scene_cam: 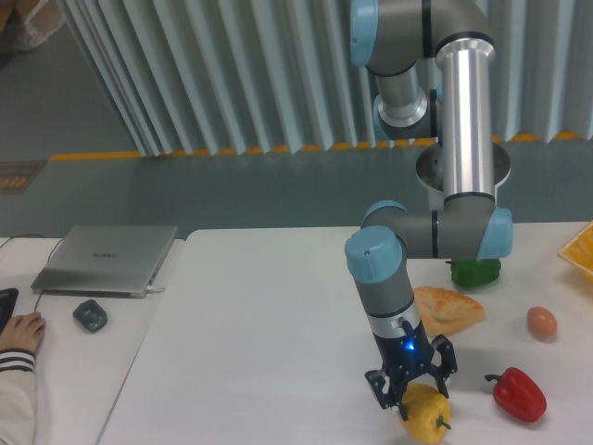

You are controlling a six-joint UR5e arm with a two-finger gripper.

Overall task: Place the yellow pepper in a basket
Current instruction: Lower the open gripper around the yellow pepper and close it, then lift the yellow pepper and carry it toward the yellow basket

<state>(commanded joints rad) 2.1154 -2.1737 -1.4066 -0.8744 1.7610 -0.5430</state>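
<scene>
Gripper (412, 390) points down — fingers astride the yellow pepper (427, 415).

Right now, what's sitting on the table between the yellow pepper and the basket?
In the camera view, the red pepper and an egg lie between the yellow pepper and the basket corner at the right edge.

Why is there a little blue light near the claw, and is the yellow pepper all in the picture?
In the camera view, a small blue lamp glows on the wrist just above the claw. The yellow pepper sits at the bottom edge, so its lowest part looks cut off. The silver arm tube shows a bright streak of glare. The basket is cropped at the right edge.
</scene>
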